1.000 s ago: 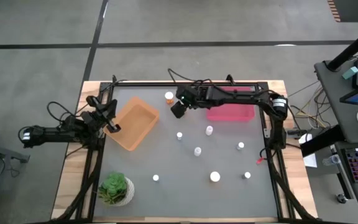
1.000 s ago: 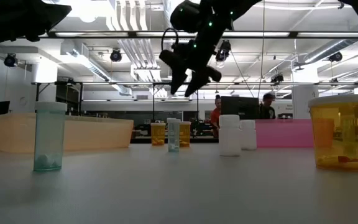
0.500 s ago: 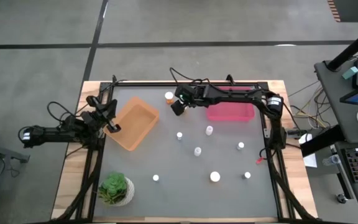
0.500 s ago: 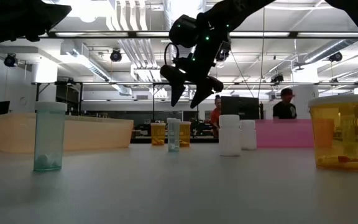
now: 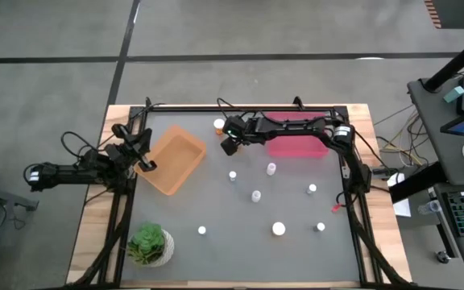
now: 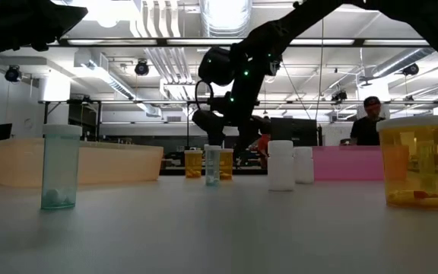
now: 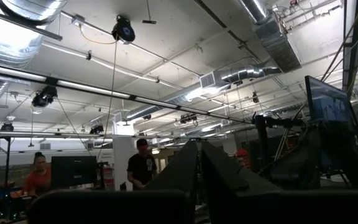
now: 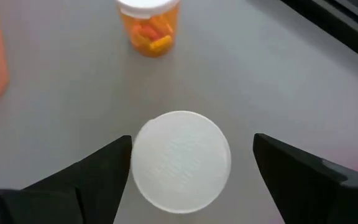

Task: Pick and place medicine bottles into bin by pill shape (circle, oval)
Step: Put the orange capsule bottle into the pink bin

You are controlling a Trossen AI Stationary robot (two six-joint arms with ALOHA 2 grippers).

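Observation:
My right gripper (image 5: 230, 146) hangs open at the table's far middle, pointing down over a bottle with a round white cap (image 8: 181, 162). In the right wrist view its fingers (image 8: 98, 171) stand on either side of the cap. An orange bottle of orange and yellow pills (image 8: 149, 22) stands just beyond it, also in the high view (image 5: 219, 125). Several more white-capped bottles stand upright across the table's middle and near side, such as one (image 5: 271, 168) and another (image 5: 279, 229). My left gripper (image 5: 146, 157) waits shut at the table's left edge.
An orange bin (image 5: 171, 159) sits at the far left beside my left gripper. A pink bin (image 5: 296, 145) sits at the far right under my right arm. A potted green plant (image 5: 150, 244) stands at the near left corner. A person shows in the room behind.
My right gripper has come down toward the table at the far middle, its fingers staying open, and now hangs low over the white-capped bottle. My left arm has kept still.

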